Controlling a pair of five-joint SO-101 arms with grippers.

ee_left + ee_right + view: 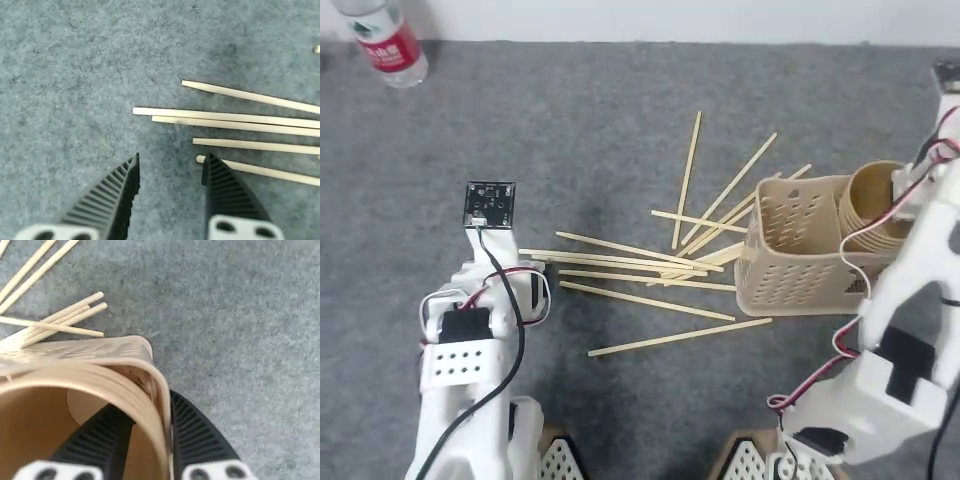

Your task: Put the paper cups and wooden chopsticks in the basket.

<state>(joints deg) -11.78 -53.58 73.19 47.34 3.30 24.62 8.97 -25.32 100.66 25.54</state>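
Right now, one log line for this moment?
left claw: open over chopsticks | right claw: shut on paper cup at basket | chopsticks: loose on mat

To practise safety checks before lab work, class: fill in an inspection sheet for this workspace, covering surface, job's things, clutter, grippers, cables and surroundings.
Surface: grey carpet, nothing spilled.
Job's things: wooden chopsticks scattered loose on the carpet beside the basket; paper cups stacked inside the basket.
Clutter: plastic bottle at the far corner.
Grippers: left gripper above chopstick ends, jaws open; right gripper with jaws closed on the paper cups' rim.
Cables: wires run loose along both arms.
Surroundings: pale strip beyond the carpet.
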